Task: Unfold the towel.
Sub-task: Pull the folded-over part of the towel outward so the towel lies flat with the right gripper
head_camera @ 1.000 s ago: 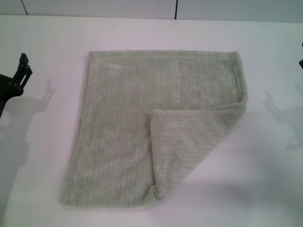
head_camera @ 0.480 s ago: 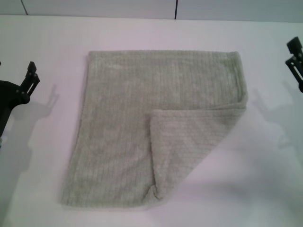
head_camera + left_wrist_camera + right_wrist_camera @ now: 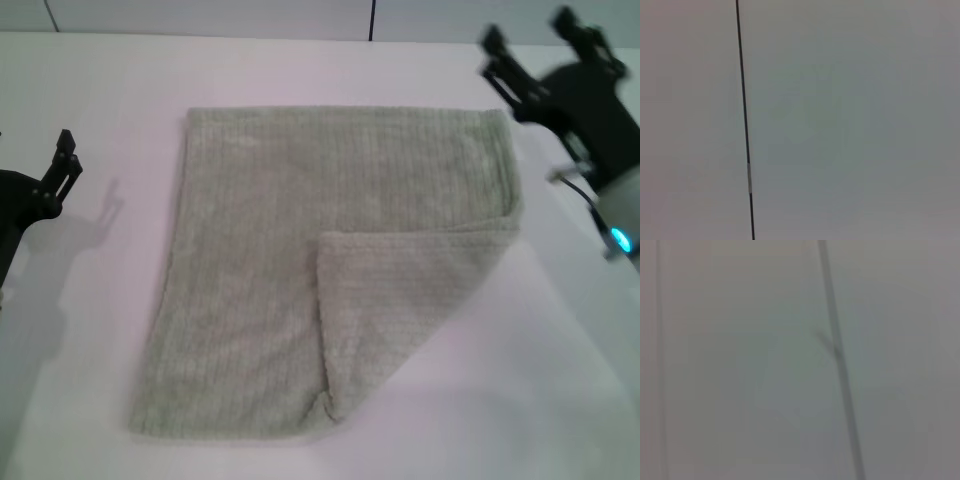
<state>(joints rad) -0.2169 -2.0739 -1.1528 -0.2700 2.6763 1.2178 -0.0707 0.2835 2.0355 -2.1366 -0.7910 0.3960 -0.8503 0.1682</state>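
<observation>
Since half a second ago the right gripper (image 3: 528, 48) has swung well into the head view, from the far right edge to a spot above the towel's far right corner, with its two fingers spread apart and nothing between them. The left gripper (image 3: 62, 165) has hardly shifted; it hangs over bare desk to the left of the towel, well apart from the cloth, its short fingers wide apart and empty.

The towel (image 3: 260, 250) lies flat in the middle of the desk (image 3: 100, 80) and has not been disturbed. Most of it is spread open, but the near right corner is folded back over the rest as a large triangular flap (image 3: 395, 300), its crease running from the right edge down to the near edge. By my reading the task has barely begun: neither gripper touches the cloth, and the flap remains to be gripped, lifted and drawn back toward the near right so the towel lies square.

The desk is plain white and smooth, marked only by soft shadows of the arms. Beyond its far edge stands a pale wall with a thin dark vertical seam (image 3: 372, 20); both wrist views show only pale panelling with similar dark seams, no cloth and no fingers.
</observation>
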